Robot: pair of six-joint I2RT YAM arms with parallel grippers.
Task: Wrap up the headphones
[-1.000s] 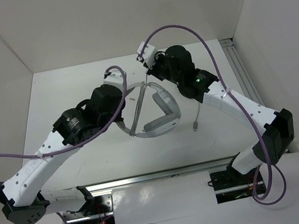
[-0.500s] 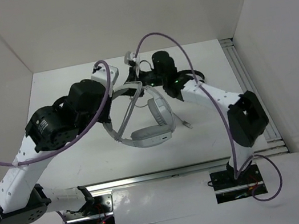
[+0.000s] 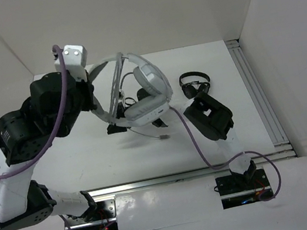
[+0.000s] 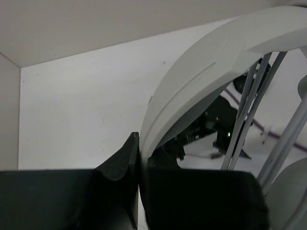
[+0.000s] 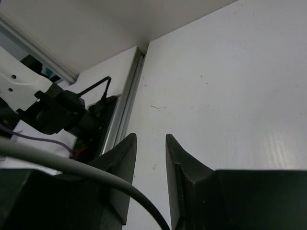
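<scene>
left tool (image 4: 140, 153), clamped on the headband (image 4: 192, 81), has raised the headphones (image 3: 149, 89) above the worktop (image 3: 89, 156); right tool (image 5: 149, 139), now narrowly parted, has released the cable (image 5: 72, 165). wrapping looks unfinished, so a regrasp is likely.

The left hand (image 3: 92, 95) holds grey headphones (image 3: 147, 86) above the desk (image 3: 78, 158); small black headphones (image 3: 194, 83) lie at their three o'clock.
</scene>
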